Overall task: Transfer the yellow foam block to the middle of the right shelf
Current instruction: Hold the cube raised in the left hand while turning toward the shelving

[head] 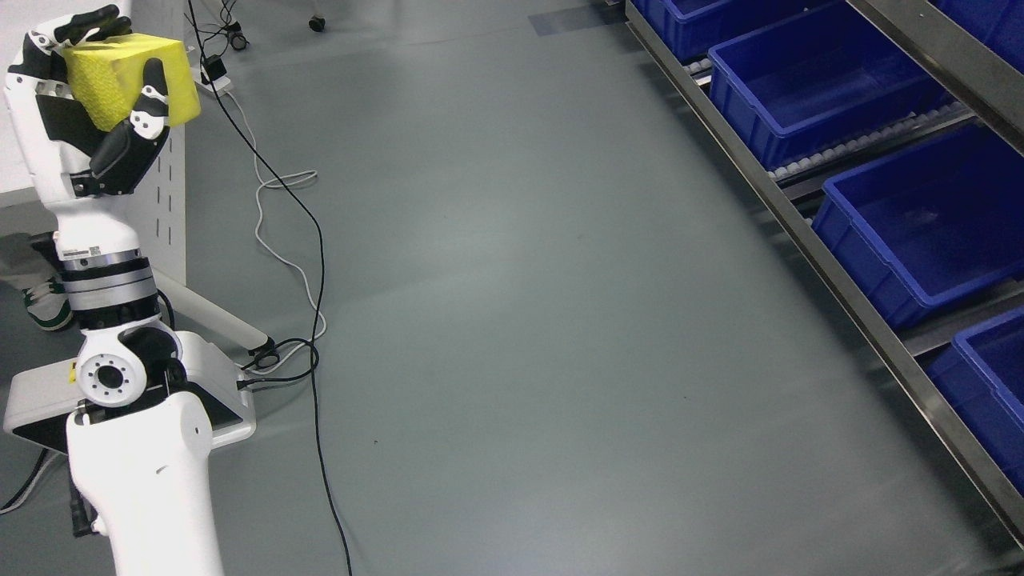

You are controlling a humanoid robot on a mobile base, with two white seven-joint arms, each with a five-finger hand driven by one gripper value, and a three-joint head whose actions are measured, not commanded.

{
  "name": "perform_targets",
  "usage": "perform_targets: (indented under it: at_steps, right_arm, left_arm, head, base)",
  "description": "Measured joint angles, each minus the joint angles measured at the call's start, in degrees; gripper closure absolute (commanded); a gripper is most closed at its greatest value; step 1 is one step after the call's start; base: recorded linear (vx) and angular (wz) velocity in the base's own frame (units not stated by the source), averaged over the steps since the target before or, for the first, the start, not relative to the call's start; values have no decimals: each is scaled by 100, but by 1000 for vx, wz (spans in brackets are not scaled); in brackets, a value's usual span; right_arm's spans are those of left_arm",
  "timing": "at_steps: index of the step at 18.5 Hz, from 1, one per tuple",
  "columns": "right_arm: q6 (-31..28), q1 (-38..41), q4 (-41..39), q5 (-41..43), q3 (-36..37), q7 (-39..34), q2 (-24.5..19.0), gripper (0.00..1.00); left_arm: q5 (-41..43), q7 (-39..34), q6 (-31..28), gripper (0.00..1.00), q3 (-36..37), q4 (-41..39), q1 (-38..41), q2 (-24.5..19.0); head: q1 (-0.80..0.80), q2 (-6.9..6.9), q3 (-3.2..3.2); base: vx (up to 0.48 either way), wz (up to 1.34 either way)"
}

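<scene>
1. One yellow foam block [120,76] is in view, at the upper left of the head view, well apart from the shelf [832,264] on the right.
2. Five blue bins [816,76] show on that shelf (some cut off by the frame edge), sitting in a row along its roller tracks behind a metal rail.
3. One robot arm shows: the left arm [120,352] rises from the lower left edge, its white forearm nearly upright and the wrist joint above a black-and-silver collar.
4. The left hand [88,112] is raised at the top of that arm, its palm turned towards the block.
5. The fingers [148,108] are curled around the yellow foam block and grip it: black-tipped digits lie over its top edge and another presses against its front face.
6. The block is bright yellow with a rough, pitted texture on the side facing the camera and a smoother face to the right; it sits tilted in the grasp, held above the grey floor [520,320].
7. Several black and white cables [308,264] trail across the floor near a white perforated panel [164,200] (its base stands just behind the arm).
8. A shoe [44,308] of a person shows at the left edge.
</scene>
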State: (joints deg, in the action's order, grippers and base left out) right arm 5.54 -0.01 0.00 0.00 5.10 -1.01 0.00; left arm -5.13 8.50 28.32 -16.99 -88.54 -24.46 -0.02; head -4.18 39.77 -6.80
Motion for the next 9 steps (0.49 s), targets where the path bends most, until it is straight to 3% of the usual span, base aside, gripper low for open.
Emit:
perform_targets:
  at_steps: [9]
  right_arm:
    - [0, 1, 0, 0, 0, 0, 0, 0]
  left_arm:
    - [2, 1, -1, 78, 7, -5, -28, 1]
  head:
    - [0, 0, 0]
  base:
    - [201, 43]
